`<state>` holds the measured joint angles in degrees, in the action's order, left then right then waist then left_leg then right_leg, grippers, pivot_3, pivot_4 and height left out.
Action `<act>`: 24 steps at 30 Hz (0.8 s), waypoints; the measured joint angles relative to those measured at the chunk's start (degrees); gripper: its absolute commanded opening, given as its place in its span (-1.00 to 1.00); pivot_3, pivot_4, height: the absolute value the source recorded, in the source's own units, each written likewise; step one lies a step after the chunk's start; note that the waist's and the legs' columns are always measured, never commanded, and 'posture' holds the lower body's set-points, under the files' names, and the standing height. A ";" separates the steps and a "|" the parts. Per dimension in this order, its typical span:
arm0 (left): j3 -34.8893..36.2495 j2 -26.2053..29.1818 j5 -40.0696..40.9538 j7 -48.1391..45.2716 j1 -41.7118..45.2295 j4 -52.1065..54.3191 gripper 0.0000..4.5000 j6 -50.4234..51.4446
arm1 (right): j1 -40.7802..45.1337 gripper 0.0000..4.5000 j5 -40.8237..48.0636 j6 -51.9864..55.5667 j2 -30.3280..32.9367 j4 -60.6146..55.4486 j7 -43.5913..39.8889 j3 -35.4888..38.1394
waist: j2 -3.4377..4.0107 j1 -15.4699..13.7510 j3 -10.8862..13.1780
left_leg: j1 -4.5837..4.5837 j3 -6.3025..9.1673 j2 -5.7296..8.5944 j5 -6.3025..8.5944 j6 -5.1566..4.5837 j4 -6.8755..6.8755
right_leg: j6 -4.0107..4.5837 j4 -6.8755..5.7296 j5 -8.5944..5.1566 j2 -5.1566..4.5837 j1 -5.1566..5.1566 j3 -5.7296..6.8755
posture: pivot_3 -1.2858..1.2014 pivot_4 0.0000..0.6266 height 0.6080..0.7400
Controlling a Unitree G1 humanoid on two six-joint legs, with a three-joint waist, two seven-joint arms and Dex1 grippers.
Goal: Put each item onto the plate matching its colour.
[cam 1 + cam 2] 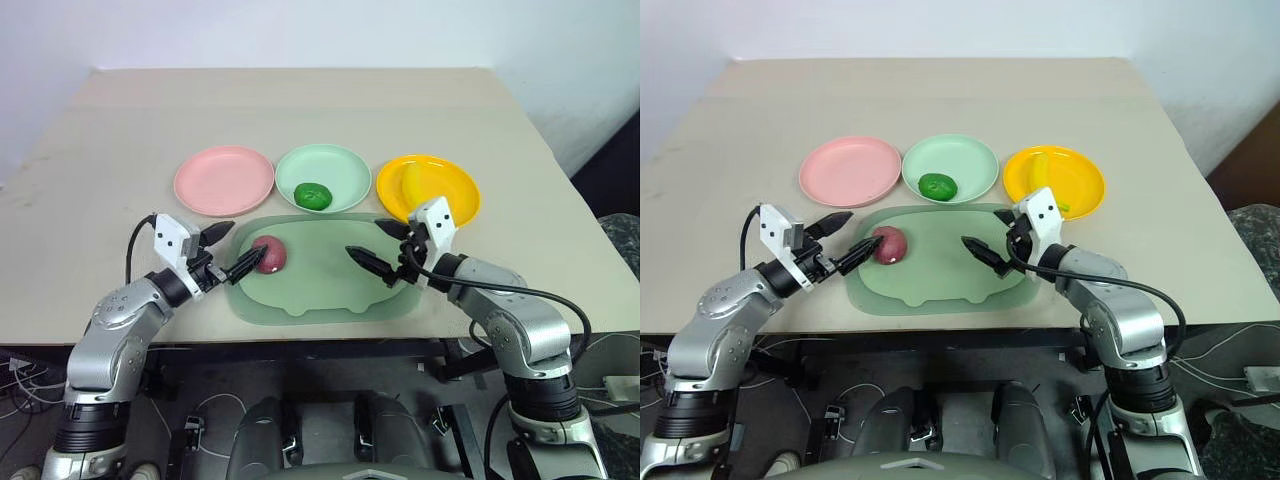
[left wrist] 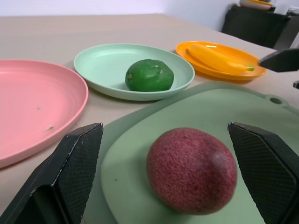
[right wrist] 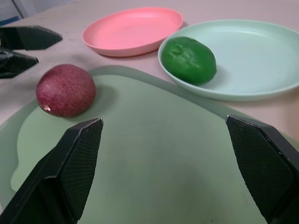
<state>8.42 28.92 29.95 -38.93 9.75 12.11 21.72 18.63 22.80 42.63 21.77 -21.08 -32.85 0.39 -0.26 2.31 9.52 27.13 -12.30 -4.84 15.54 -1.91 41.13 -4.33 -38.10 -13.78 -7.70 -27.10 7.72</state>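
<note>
A dark red egg-shaped fruit (image 1: 269, 255) lies on the left part of the pale-green tray mat (image 1: 325, 280). My left gripper (image 1: 228, 249) is open just left of it, its fingers either side of the fruit's near end without touching. The pink plate (image 1: 223, 180) holds nothing. On the mint green plate (image 1: 340, 165) sits the round green fruit (image 1: 313, 196). The yellow banana (image 1: 411, 181) lies on the orange-yellow plate (image 1: 450, 183). Over the mat's right side my right gripper (image 1: 380, 247) hangs open and holds nothing.
The three plates stand in a row behind the mat on a beige table (image 1: 300, 100). The mat lies close to the table's front edge. A white wall rises behind the table, and cables lie on the floor below.
</note>
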 measured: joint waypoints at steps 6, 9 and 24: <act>-1.32 -0.71 -0.38 -1.92 3.50 -4.62 1.00 0.31 | -0.02 0.98 -0.08 -0.62 0.07 0.00 1.57 0.26 | -0.01 0.05 0.00 | 0.00 0.00 0.00 -0.03 -0.05 0.01 | 0.00 0.00 0.00 0.01 0.00 0.00 | 0.03 -0.52 0.32; -2.99 -1.77 -0.98 -2.67 5.33 -6.98 1.00 0.27 | -0.13 0.98 -0.10 -0.87 0.41 -0.01 2.25 0.46 | -0.01 -0.06 -0.01 | -0.01 0.00 0.02 -0.04 -0.07 0.03 | 0.00 0.00 0.00 0.00 0.04 0.01 | 0.03 -0.52 0.32; -7.00 0.07 -3.36 -7.27 9.38 -10.86 0.34 2.97 | -1.62 1.00 -0.07 -0.84 2.11 -1.21 5.39 2.29 | -0.03 0.00 -0.02 | -0.07 0.04 0.01 -0.05 -0.09 0.06 | -0.01 -0.01 0.00 0.01 0.08 0.01 | 0.03 -0.52 0.32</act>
<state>1.43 29.00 26.59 -46.20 19.13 1.25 24.69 17.01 22.72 41.79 23.88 -22.29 -27.46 2.67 -0.28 2.31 9.51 27.06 -12.26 -4.83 15.49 -2.00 41.18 -4.34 -38.12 -13.78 -7.69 -27.02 7.74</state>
